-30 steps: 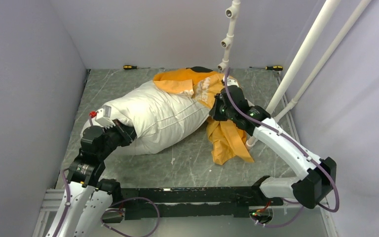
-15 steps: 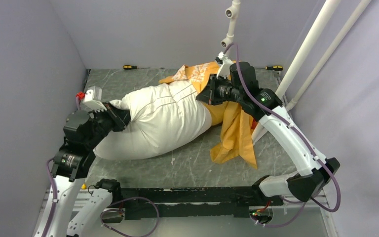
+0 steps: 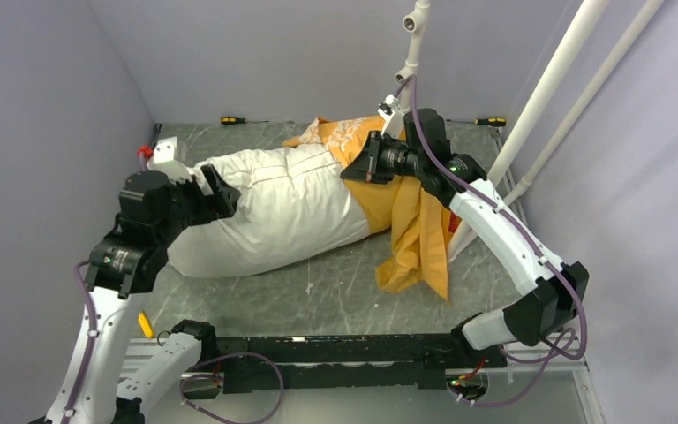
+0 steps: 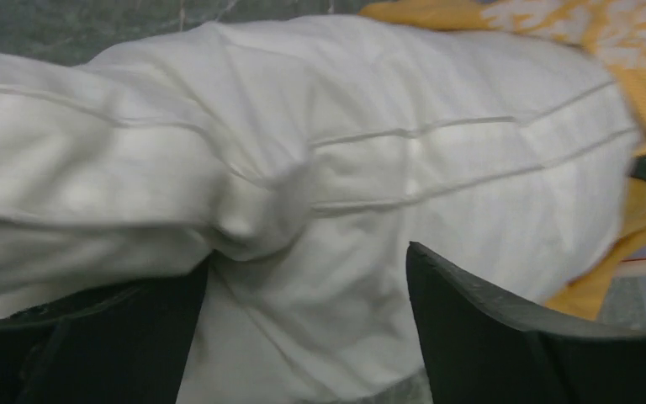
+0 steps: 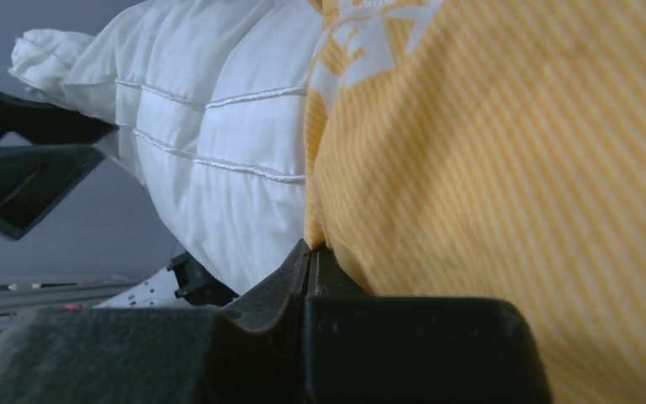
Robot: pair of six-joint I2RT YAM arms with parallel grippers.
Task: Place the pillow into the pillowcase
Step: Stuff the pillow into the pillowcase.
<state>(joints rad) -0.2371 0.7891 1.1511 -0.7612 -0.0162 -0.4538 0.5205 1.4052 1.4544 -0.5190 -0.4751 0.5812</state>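
The white pillow point(image 3: 274, 216) lies across the middle of the table, its right end under the orange pillowcase point(image 3: 410, 221). My left gripper point(image 3: 219, 191) is at the pillow's left end. In the left wrist view this gripper point(image 4: 307, 261) stands open, its jaws wide apart, with the bunched pillow point(image 4: 328, 168) bulging between them. My right gripper point(image 3: 355, 170) hovers over the pillow's right part. In the right wrist view it point(image 5: 309, 249) is shut on the edge of the striped pillowcase point(image 5: 488, 168), held raised beside the pillow point(image 5: 210, 143). The rest of the case hangs down to the table.
Two screwdrivers point(image 3: 234, 119) point(image 3: 492, 121) lie at the table's back edge. White pipes point(image 3: 538, 97) slant up at the right, with a pipe post point(image 3: 410, 44) at the back. Grey walls close in on the left, back and right. A small yellow thing point(image 3: 145, 324) lies by the left arm's base.
My left gripper has opened and let go of the pillow's end, and that arm has risen toward the back. My right gripper has lifted the pillowcase edge up and to the left.
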